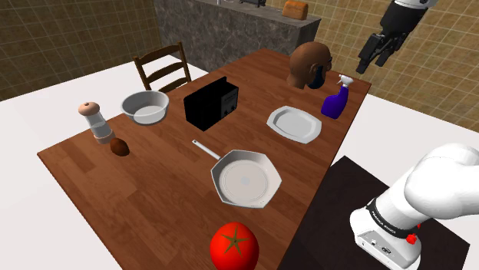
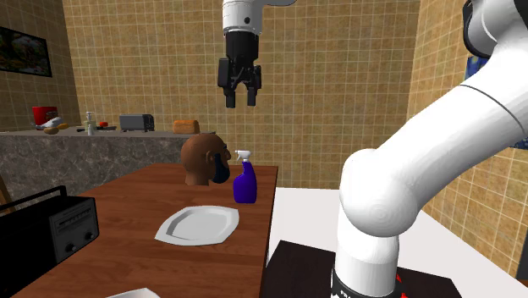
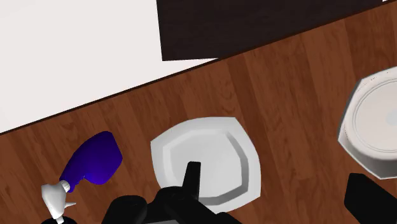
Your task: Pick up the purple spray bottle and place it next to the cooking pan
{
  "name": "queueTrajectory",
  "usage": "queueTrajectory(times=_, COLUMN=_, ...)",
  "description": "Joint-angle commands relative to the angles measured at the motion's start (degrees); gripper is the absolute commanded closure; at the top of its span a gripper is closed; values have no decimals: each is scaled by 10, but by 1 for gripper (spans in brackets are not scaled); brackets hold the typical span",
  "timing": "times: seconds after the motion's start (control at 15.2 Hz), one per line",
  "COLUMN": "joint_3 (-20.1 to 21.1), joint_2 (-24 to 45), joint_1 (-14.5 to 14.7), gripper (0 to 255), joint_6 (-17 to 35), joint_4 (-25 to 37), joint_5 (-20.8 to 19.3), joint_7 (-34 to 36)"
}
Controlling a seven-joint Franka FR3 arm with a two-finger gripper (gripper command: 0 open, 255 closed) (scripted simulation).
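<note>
Overhead, gripper point(image 2: 241, 102) agape, well above purple spray btl point(image 2: 244, 184); pan point(image 1: 246, 181) well apart

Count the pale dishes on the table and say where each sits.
3. The bowl near the chair and black radio; the plate beside the purple spray bottle; the pan between plate and tomato. None seems hidden.

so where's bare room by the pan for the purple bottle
Widest bare wood lies on the shoulder view's left of the pan, toward the brown lump. A narrower strip separates pan and plate. Crowded around the head and bottle.
</note>
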Motion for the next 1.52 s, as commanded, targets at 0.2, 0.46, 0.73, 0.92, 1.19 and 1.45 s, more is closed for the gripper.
queueTrajectory(times=0.2, joint_3=-42, joint_2=23, joint_1=-4, gripper=0, joint_6=28, joint_4=-6, joint_5=-21, joint_7=-47)
queueTrajectory(times=0.46, joint_3=-97, joint_2=65, joint_1=-7, gripper=0, joint_6=66, joint_4=-3, joint_5=-44, joint_7=-110)
queueTrajectory(times=0.73, joint_3=-152, joint_2=120, joint_1=-7, gripper=0, joint_6=105, joint_4=13, joint_5=-58, joint_7=-173)
queueTrajectory(times=0.92, joint_3=-193, joint_2=169, joint_1=-4, gripper=0, joint_6=133, joint_4=33, joint_5=-60, joint_7=-222)
queueTrajectory(times=1.19, joint_3=-248, joint_2=245, joint_1=4, gripper=0, joint_6=168, joint_4=70, joint_5=-50, joint_7=-292)
queueTrajectory(times=1.45, joint_3=-301, joint_2=334, joint_1=12, gripper=0, joint_6=197, joint_4=119, joint_5=-18, joint_7=-370)
